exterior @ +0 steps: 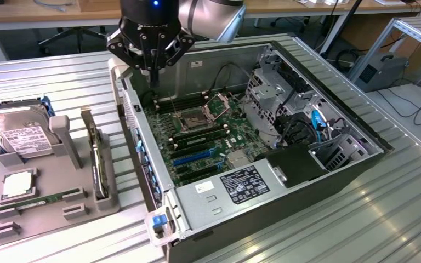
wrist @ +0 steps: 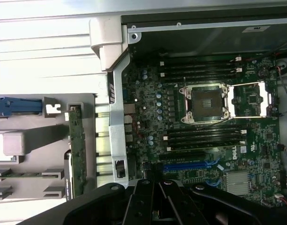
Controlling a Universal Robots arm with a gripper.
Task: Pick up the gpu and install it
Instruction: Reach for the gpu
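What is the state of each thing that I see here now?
case: side open.
gripper: shut, empty, over the case.
gpu: upright in the holder, not picked up.
CPU socket: cover open.
hard drive: upright in the holder.
memory stick: flat in the holder.

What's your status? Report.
Gripper shut, empty, over the open case. Gpu upright in grey holder, untouched. Case wall stands between them.

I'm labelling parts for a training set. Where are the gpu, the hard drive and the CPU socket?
gpu [exterior: 101,161]: exterior view, upper edge of the upright card.
hard drive [exterior: 22,137]: exterior view, its white label.
CPU socket [wrist: 203,103]: wrist view, dark centre of the socket.
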